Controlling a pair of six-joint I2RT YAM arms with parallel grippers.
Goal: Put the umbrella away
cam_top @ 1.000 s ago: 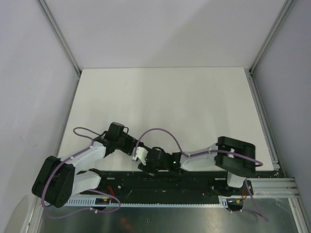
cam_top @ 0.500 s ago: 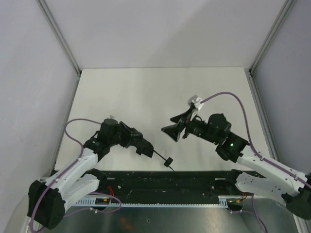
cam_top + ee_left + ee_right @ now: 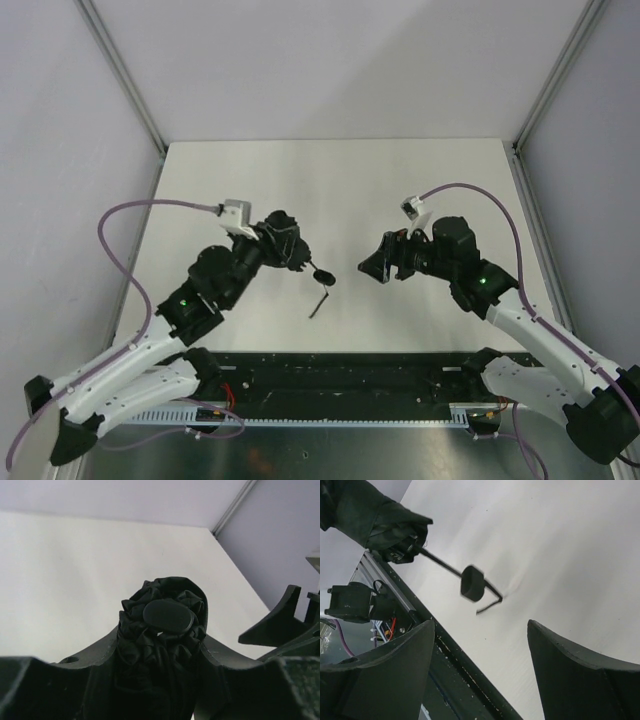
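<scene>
Left gripper tight around the bunched umbrella (handle out on a thin shaft); right gripper wide apart, empty.

Overhead camera looks down from the near edge over the whole desk; my wrist cameras, close in, share the umbrella.

White matte table, aluminium side rails, black mounting strip along near edge
</scene>
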